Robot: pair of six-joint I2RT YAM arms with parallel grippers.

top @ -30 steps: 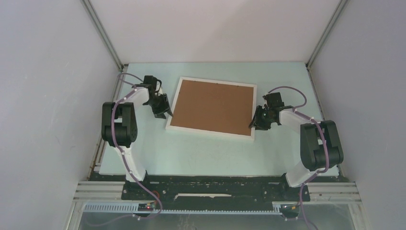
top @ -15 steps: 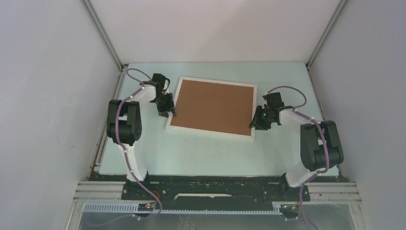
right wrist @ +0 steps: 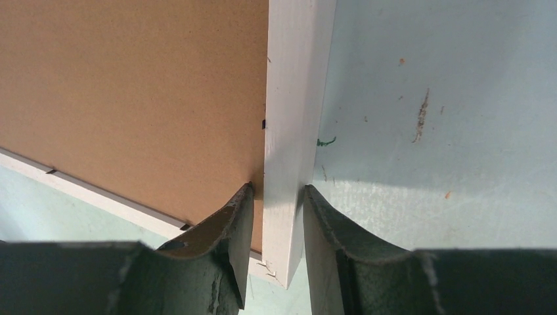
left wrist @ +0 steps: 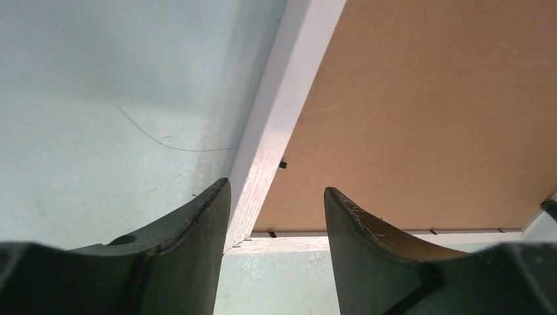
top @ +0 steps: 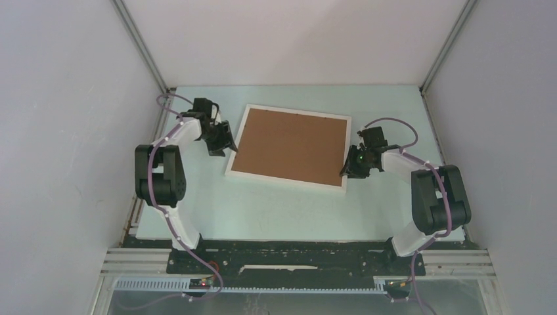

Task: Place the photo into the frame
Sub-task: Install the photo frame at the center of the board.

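Lying back-up on the desk, the frame is seen with its long axis running left to right, one short rail toward each arm. The right rail is pinched near its near corner by the right end effector; the left rail is merely straddled by the left end effector, jaws apart. A matte brown backing board fills the smooth white rim. The photo is not shown, perhaps hidden beneath.
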